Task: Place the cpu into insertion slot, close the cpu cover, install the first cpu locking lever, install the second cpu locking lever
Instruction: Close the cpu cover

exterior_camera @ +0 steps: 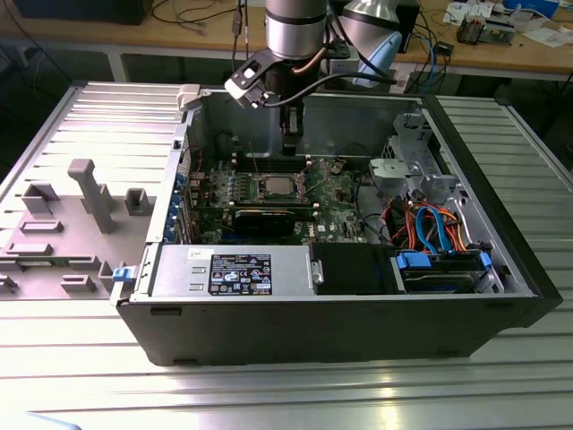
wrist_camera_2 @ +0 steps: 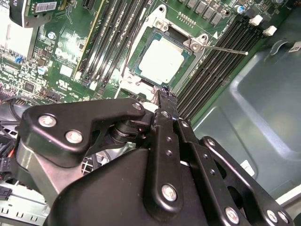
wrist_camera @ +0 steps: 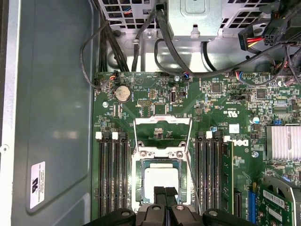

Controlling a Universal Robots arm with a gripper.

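Inside the open computer case [exterior_camera: 269, 336] on the bench [exterior_camera: 269, 399], the cpu [wrist_camera: 161, 181] sits in the insertion slot [wrist_camera: 162, 154]. The cpu cover [wrist_camera: 162, 120] is swung open beside it. The fingers [wrist_camera: 160, 194], pressed together, are above the slot.

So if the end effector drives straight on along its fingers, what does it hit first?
Probably the metal rim of the insertion slot, at the edge of the seated cpu. The end effector points down at that border; depth's unclear, so it could be either.
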